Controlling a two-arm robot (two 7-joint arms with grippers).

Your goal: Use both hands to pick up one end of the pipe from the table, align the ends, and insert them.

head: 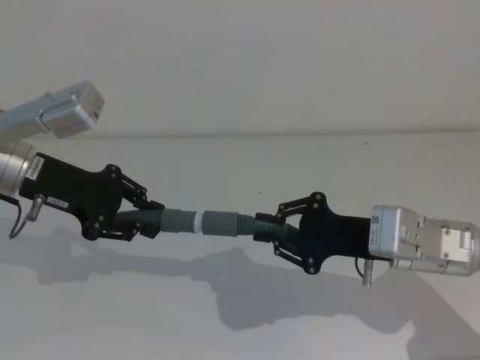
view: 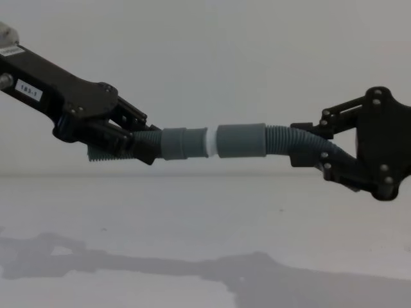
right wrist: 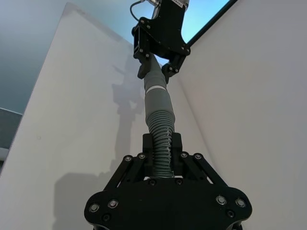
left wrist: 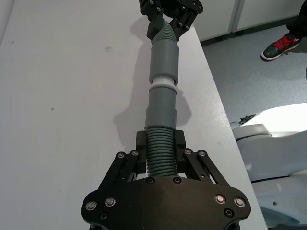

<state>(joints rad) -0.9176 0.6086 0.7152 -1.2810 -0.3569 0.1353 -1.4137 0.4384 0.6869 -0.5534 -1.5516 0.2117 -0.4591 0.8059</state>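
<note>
Left black angular gripper [head: 146, 217] clamped on ribbed dark-grey hose piece [head: 161, 220], held above white worktop [head: 240, 322] | white-tipped cuff [head: 196, 222] entering wider grey cuff [head: 221, 224], axes lined for push | right gripper [head: 274, 229] clamping the other ribbed hose [head: 250, 225]

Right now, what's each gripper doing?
Left gripper: shut on the white-tipped pipe, held above the table.
Right gripper: shut on the wide-cuffed pipe, its cuff over the white tip.

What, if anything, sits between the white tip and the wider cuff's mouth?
Nothing visible. The left gripper and right gripper hold the pieces above the table; the white tip meets the wider cuff end to end, a white band showing.
</note>
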